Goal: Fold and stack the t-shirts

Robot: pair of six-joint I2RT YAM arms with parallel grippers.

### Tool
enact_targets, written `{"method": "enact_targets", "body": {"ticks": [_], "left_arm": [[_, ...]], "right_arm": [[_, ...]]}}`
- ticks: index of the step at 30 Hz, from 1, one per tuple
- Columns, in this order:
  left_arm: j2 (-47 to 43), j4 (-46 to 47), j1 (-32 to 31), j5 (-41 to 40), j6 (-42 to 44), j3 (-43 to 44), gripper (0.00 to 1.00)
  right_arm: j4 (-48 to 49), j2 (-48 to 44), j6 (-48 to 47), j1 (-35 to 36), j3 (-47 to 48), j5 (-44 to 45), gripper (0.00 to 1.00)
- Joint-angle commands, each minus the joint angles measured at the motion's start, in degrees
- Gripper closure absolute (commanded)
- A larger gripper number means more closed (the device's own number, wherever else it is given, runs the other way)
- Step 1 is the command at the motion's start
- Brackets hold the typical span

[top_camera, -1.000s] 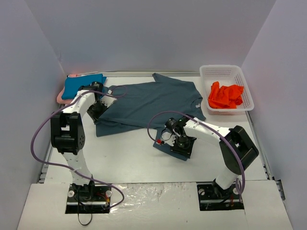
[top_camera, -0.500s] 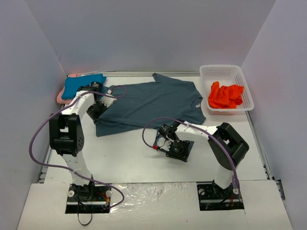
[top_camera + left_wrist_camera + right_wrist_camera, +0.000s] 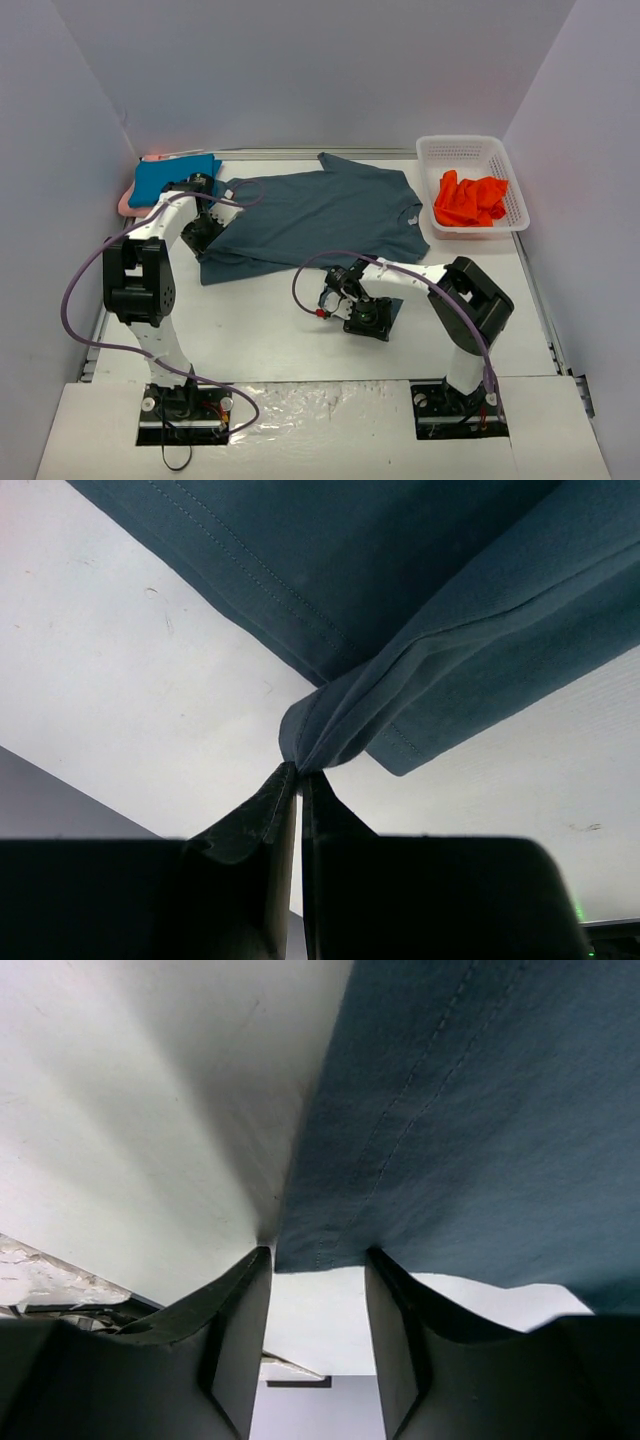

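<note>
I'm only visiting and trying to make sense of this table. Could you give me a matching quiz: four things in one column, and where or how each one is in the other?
1. dark blue-grey t-shirt
2. orange-red t-shirt
3. teal-blue t-shirt
4. left gripper

A. crumpled in the white basket
B. pinching bunched cloth
C. spread out in the middle
D. folded, far-left corner

Pairs: 1-C, 2-A, 3-D, 4-B

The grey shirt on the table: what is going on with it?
The dark blue-grey t-shirt lies spread on the table. The left gripper is shut on a bunched edge of it; the right gripper is open, the hem just ahead. A teal t-shirt lies far left, an orange-red t-shirt in the basket.
</note>
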Motion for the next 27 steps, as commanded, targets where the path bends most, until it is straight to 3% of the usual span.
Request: {"method": "enact_targets", "body": {"ticks": [1,4,5,10,15,21,27], "left_arm": [[-3.0,-0.5,0.3,0.2,0.0,0.0,0.98],[-3.1,-0.5,0.3,0.4,-0.1,-0.1,0.98],[-3.2,-0.5,0.3,0.4,-0.1,-0.2,0.97],[-4.2,-1.0,0.3,1.1,0.8,-0.9,0.98],[-7.0,-3.8,0.3,4.1,3.3,-3.1,0.98],[-13.7,-5.7,0.3,7.2,6.8,-10.7,0.97],[-22.2,-10.0,-0.5,11.7,11.3,-16.3,0.98]], "right_arm": [[-1.3,1.6,0.7,0.8,0.6,-0.7,0.64],[-1.0,1.6,0.9,0.7,0.8,0.2,0.86],[-1.0,1.5,1.0,0.8,0.8,0.4,1.00],[-2.8,-1.7,0.6,0.4,0.5,0.7,1.00],[-9.0,-9.2,-2.5,-4.4,3.9,-1.8,1.00],[-14.4,-15.7,-6.2,-12.2,6.1,-3.1,1.00],[-16.5,-19.9,-6.6,-14.0,4.7,-2.9,1.00]]}}
